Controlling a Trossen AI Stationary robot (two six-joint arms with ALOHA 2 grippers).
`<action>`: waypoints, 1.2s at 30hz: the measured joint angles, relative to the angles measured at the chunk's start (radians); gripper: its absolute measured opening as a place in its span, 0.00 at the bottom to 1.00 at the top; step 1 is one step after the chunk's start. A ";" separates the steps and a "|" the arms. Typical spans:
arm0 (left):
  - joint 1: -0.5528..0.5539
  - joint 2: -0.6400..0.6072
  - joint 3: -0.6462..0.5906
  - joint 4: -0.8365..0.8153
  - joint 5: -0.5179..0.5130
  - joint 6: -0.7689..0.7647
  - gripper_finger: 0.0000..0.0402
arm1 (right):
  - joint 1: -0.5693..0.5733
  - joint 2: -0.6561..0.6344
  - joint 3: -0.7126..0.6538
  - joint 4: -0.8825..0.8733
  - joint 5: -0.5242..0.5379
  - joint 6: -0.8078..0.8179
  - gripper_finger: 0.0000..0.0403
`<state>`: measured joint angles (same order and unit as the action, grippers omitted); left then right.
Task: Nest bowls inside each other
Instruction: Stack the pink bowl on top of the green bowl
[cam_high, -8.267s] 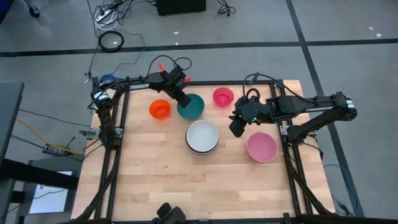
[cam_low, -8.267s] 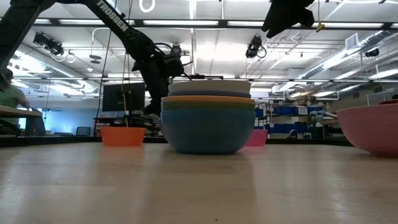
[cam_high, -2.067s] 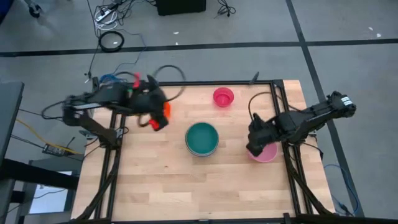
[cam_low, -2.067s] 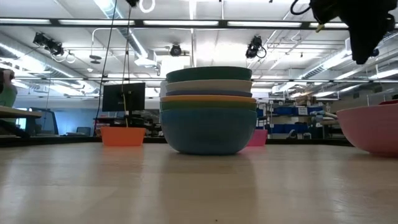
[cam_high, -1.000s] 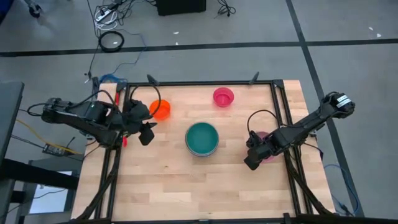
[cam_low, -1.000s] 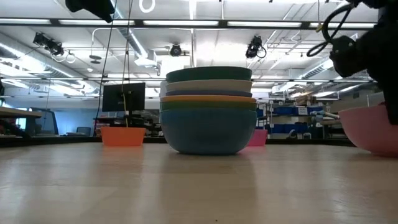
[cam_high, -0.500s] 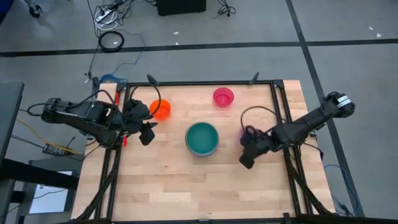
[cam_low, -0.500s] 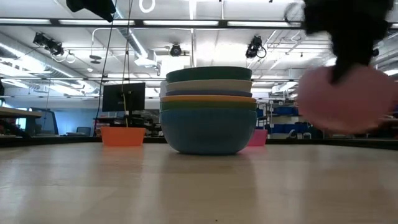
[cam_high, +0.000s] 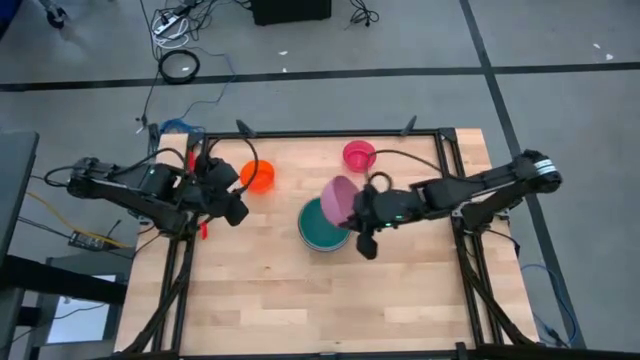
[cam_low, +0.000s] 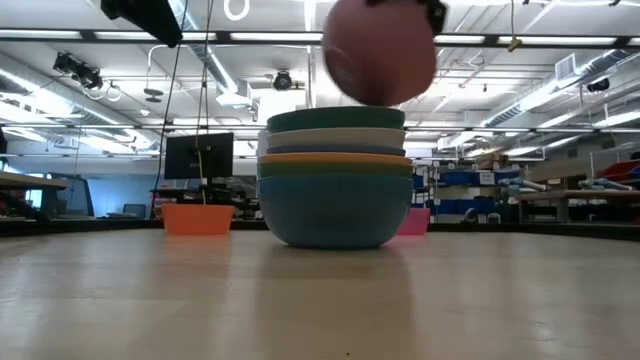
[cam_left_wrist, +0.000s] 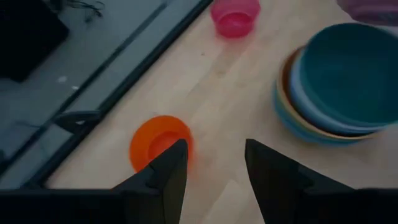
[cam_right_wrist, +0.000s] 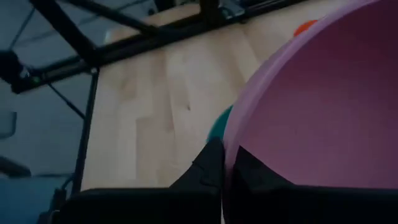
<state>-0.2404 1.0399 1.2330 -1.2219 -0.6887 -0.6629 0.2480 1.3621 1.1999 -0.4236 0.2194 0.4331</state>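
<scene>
Above the middle of the wooden table, my right gripper holds a large round pink plastic bowl by its rim, fingers clenched on either side of the thin wall. The bowl hangs tilted almost on edge, its hollow facing my wrist, clear of the table and just above the stack of nested plastic bowls. From table height its rounded underside floats directly over the stack, apart from it.

That stack stands upright near the table's centre: a teal bowl on top, then white, light blue, orange and sage green rims, all seated in a blue outer bowl.

My left gripper waits over the table's left edge, its two dark fingers spread apart and grasping nothing. Just ahead of those fingers a small orange-red plastic bowl sits upright on the wood, near but not touched. A small magenta-red plastic bowl stands upright at the far edge, well apart from both grippers and beyond the stack.
</scene>
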 joint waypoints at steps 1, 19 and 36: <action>0.000 0.001 -0.008 -0.006 -0.014 -0.004 0.42 | -0.010 0.030 0.019 0.001 -0.021 -0.021 0.00; 0.189 0.000 -0.326 0.150 -0.001 0.008 0.42 | -0.058 0.324 0.295 -0.284 -0.126 -0.144 0.00; 0.392 0.013 -0.545 0.610 0.152 0.219 0.42 | -0.059 0.338 0.296 -0.355 -0.221 -0.035 0.32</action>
<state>0.1516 1.0533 0.6881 -0.6119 -0.5363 -0.4437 0.1890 1.6997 1.4960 -0.7790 -0.0011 0.3977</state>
